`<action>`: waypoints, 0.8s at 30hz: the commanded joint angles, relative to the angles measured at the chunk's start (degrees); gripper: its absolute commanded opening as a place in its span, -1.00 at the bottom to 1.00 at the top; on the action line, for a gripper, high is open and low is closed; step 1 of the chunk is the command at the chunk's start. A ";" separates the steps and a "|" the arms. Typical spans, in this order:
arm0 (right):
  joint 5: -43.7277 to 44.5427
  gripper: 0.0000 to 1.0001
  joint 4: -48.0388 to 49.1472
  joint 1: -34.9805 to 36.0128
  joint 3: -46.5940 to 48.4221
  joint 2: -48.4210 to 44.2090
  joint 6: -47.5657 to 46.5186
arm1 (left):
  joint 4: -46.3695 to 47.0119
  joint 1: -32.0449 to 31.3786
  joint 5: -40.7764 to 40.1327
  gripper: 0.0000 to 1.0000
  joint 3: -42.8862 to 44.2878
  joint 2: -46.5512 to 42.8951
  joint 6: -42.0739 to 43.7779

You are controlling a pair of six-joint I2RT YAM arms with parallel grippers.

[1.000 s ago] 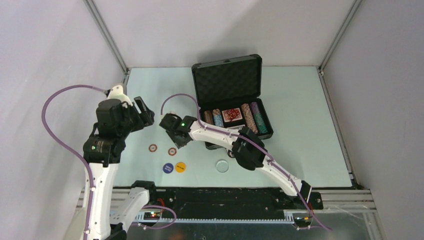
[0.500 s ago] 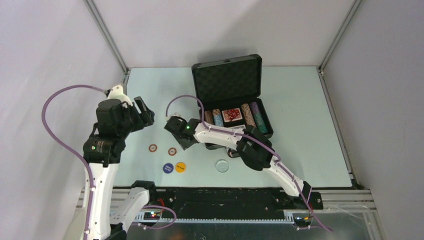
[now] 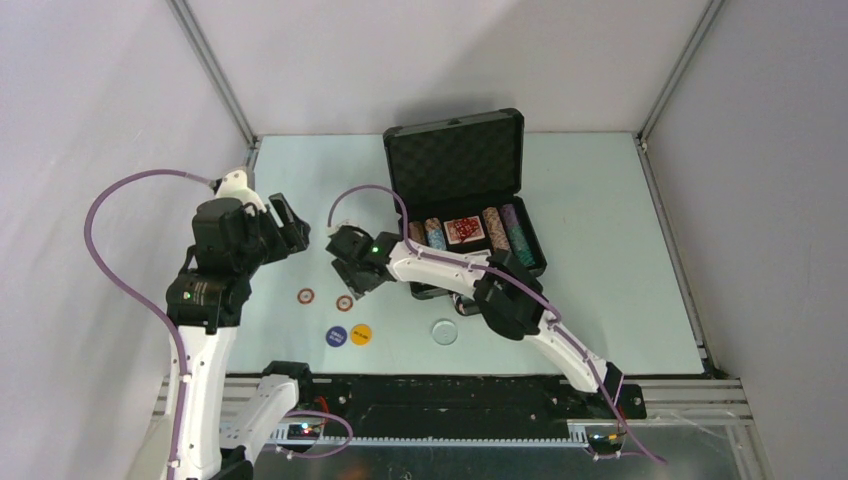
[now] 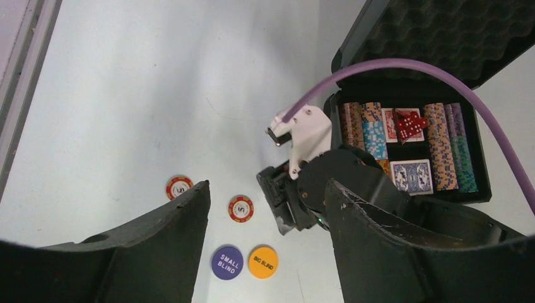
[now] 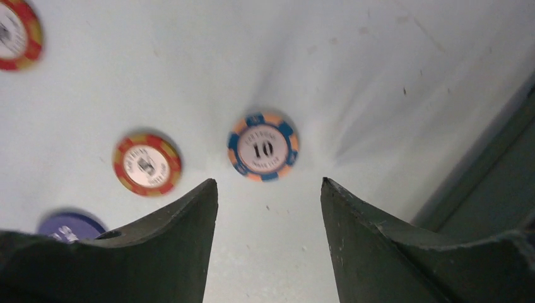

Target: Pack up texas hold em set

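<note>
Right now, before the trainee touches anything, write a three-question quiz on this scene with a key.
1. Pick one: what number is printed on the blue-and-orange chip seen past the right fingers? A) 5 B) 10 C) 25
2. True or false: the case has its lid shut.
3. Fill in the blank: the purple button reads "SMALL ____".

Key: 1 B; 2 false; 3 BLIND.
</note>
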 commanded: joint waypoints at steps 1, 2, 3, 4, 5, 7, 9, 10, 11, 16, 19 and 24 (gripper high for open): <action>-1.73 0.31 -3.05 -0.33 9.13 5.58 -0.38 | 1.01 0.48 0.58 0.45 0.10 -0.28 0.98; -1.85 0.31 -3.30 -0.44 9.78 6.17 -0.40 | 1.02 0.44 0.53 0.45 0.09 -0.28 1.03; -2.09 0.31 -3.51 -0.61 10.53 7.05 -0.34 | 1.04 0.44 0.50 0.45 0.09 -0.23 1.11; -2.30 0.31 -3.57 -0.67 10.91 7.38 -0.27 | 1.05 0.48 0.49 0.45 0.09 -0.21 1.09; -2.69 0.30 -3.66 -0.82 11.12 7.88 -0.28 | 0.99 0.44 0.55 0.45 0.09 -0.19 1.08; -2.98 0.29 -3.83 -1.03 11.17 8.43 -0.17 | 1.04 0.46 0.57 0.45 0.09 -0.19 1.10; -3.02 0.27 -4.34 -1.18 11.26 8.97 -0.18 | 1.02 0.49 0.58 0.45 0.04 -0.26 1.08; -3.09 0.25 -4.75 -1.22 11.28 9.20 -0.23 | 1.04 0.46 0.58 0.45 0.01 -0.27 1.07; -2.97 0.24 -4.99 -1.25 11.30 9.34 -0.28 | 0.99 0.46 0.58 0.45 0.00 -0.27 1.07; -1.42 0.06 -6.13 -1.16 11.09 9.84 -0.73 | 1.05 0.47 0.40 0.45 -0.04 -0.41 1.09; -0.52 -0.01 -6.28 -1.13 11.05 9.84 -0.89 | 1.05 0.49 0.40 0.45 -0.09 -0.44 1.07; 1.25 -0.09 -6.73 -0.94 10.50 9.39 -1.02 | 1.03 0.45 0.40 0.45 -0.18 -0.42 1.21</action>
